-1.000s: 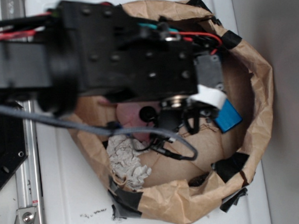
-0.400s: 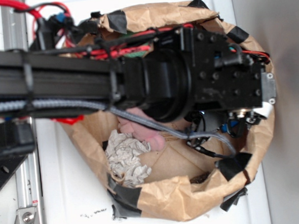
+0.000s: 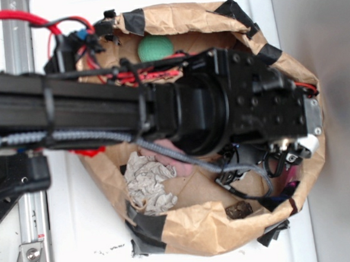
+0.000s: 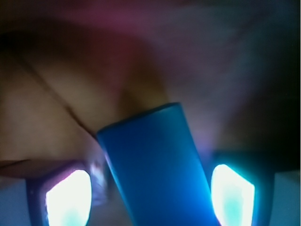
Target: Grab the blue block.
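Observation:
The blue block [image 4: 153, 160] fills the middle of the wrist view, a smooth bright blue slab lying at a slant on the brown paper floor. My gripper [image 4: 150, 200] is open and straddles it. One glowing pad [image 4: 68, 197] stands to its left and the other pad [image 4: 233, 195] to its right, each with a narrow gap to the block. In the exterior view my gripper [image 3: 287, 160] is low inside the right end of the paper bag [image 3: 199, 230], and the arm hides the block there.
The bag's crumpled brown wall, patched with black tape, rings the gripper closely on the right. Inside lie a green ball [image 3: 156, 49] at the top, a grey crumpled cloth [image 3: 147, 183], a pink item [image 3: 183, 166] and a small dark lump [image 3: 238, 210]. A metal rail [image 3: 30, 235] runs along the left.
The arm has swung to the right end of the bag and now covers the blue block, which showed openly a second ago. The green ball has come into view.

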